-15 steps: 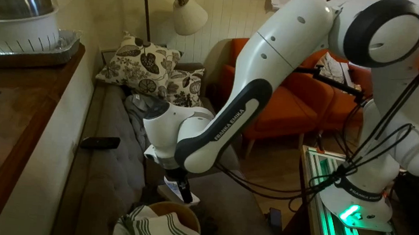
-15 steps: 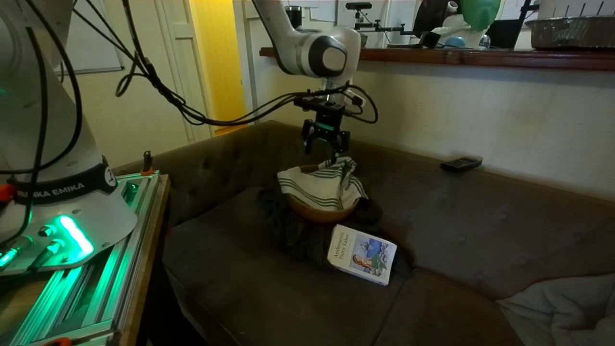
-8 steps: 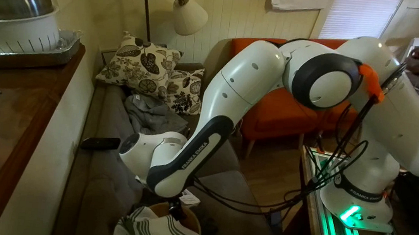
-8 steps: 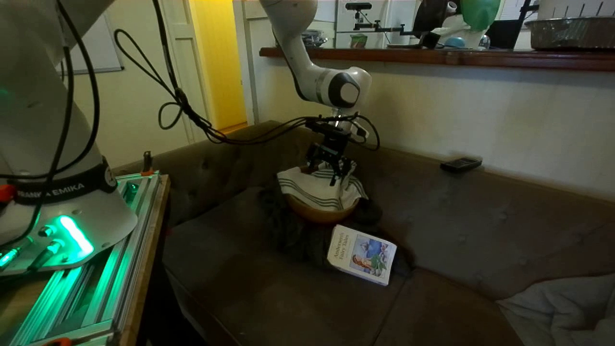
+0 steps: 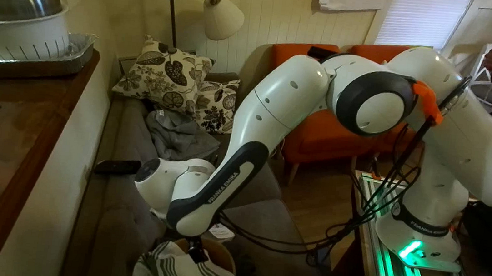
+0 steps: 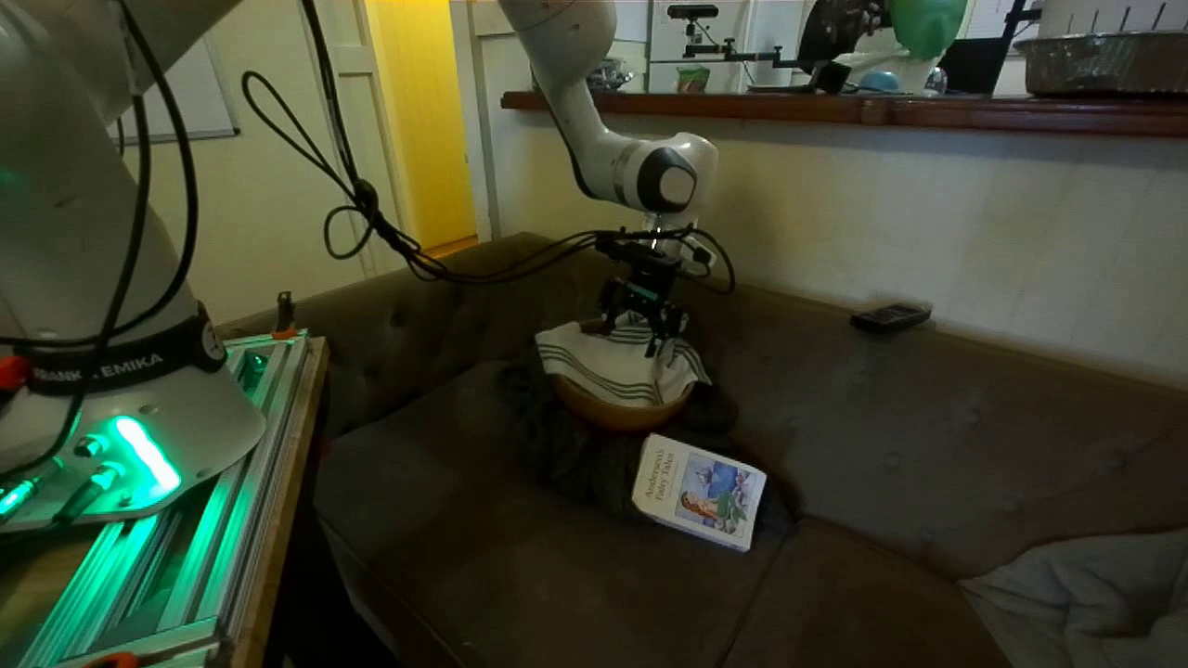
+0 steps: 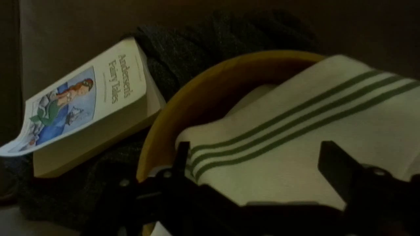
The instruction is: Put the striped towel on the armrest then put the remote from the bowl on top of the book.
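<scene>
Two fingers (image 7: pixel 335 167) of your black gripper (image 7: pixel 256 146) stand wide apart, gripping nothing, over the white cloth towel with dark green stripes (image 7: pixel 279 170); you cannot tell whether they touch it. The towel lies in the round, tan, wood-coloured bowl (image 7: pixel 154 142), draped over its rim. Just beside the bowl, your cream-covered paperback book (image 7: pixel 88 105) lies face up, partly on dark grey cloth (image 7: pixel 210 42).

A brown-grey sofa (image 6: pixel 483 557) carries the things. Directly on it is spread a dark cloth (image 7: pixel 203 46); on this cloth stands the bowl (image 6: pixel 617 416), and the book (image 6: pixel 701 492) lies partly over it, just beside the bowl. 1 slim black device (image 6: pixel 891 317) rests on top of the tufted backrest (image 6: pixel 1002 417). At an end are 2 patterned cushions (image 5: pixel 165 74), and beside them 1 grey blanket (image 5: pixel 180 136).
</scene>
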### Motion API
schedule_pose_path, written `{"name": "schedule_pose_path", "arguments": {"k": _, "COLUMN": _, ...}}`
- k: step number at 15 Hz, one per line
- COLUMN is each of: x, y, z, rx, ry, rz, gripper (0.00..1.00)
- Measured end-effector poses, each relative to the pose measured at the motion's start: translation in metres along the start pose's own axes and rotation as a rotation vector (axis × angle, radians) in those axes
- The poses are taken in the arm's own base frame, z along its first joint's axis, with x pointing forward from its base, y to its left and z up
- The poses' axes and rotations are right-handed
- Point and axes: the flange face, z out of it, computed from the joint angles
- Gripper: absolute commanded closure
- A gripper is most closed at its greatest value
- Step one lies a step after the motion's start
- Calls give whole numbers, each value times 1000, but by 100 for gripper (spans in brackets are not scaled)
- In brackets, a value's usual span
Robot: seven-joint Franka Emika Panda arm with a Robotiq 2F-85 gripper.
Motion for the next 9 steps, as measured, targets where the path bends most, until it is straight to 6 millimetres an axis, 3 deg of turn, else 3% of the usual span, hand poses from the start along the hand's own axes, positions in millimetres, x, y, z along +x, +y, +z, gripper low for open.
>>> {"name": "schedule_pose_path", "arguments": {"k": 4, "x": 27, "y": -7, "z": 17, "rx": -10, "ry": 161, "rz": -57, "gripper": 0}}
{"name": "schedule_pose_path", "arguments": {"k": 9, "x": 58, "y": -4, "z": 37, "rx": -34, "ry": 233, "rz": -151, "gripper": 0}}
